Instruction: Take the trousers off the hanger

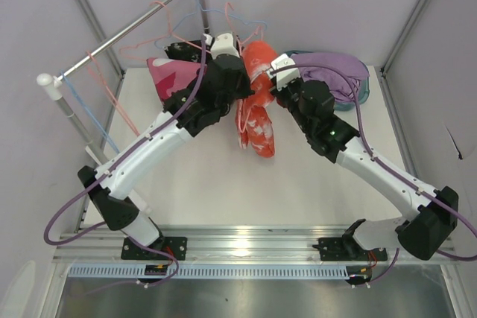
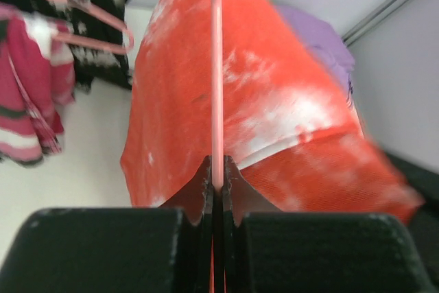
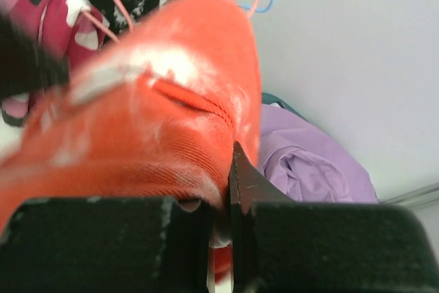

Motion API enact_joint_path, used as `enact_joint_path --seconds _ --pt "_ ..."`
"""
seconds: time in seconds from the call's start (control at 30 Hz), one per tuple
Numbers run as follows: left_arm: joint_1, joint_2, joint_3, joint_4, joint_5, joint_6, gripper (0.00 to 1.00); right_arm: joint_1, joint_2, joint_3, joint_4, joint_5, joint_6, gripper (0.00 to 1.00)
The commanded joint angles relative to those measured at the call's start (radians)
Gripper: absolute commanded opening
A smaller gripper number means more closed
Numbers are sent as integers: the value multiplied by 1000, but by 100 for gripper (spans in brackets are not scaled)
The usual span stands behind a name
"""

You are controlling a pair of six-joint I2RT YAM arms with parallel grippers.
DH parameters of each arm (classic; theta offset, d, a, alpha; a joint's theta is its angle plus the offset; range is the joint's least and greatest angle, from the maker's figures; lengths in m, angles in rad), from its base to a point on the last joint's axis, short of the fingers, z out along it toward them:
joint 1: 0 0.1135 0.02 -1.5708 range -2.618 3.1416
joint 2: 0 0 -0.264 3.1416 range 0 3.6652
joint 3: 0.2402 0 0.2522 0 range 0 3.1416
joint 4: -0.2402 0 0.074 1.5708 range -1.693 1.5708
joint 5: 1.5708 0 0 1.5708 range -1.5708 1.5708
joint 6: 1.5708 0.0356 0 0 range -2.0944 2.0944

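Your orange cloth trousers with white blotches (image 1: 258, 109) hang draped over a thin pink wire hanger (image 2: 217, 66), toward 12 o'clock on the table. The plain lavender cloth pair (image 1: 335, 72) lies heaped at 2 o'clock. Your left gripper (image 2: 217, 173) is clamped tight on the hanger wire. Your right gripper (image 3: 228, 186) is closed, pinching the orange cloth's edge.

White table (image 1: 209, 184), lavender trousers (image 1: 335, 72) seemingly on it

Lab test cell, plain walls (image 1: 313, 5), aluminium rail (image 1: 246, 247), white table (image 1: 216, 184)
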Motion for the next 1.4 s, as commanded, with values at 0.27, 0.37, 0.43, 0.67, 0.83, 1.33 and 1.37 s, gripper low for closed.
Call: enact_joint_path --seconds 0.27,0.37,0.43,0.67,0.83,1.33,1.37 --pt "16 -107 -286 73 40 -316 0 -21 85 420 263 166 123 0" --pt "16 -110 -308 70 49 -327 0 -44 131 513 261 191 145 0" --pt "16 -105 -317 65 62 -332 0 -61 160 555 269 200 148 0" --pt "16 -76 -361 44 82 -359 0 -138 182 682 310 153 209 0" --pt "16 -70 -343 48 83 -361 0 -141 171 670 327 76 223 0" --pt "-105 -65 -91 -61 -81 -146 0 -75 168 541 341 -39 222 0" --pt "-105 -65 -65 -70 -84 -151 0 -70 156 499 359 -39 220 0"
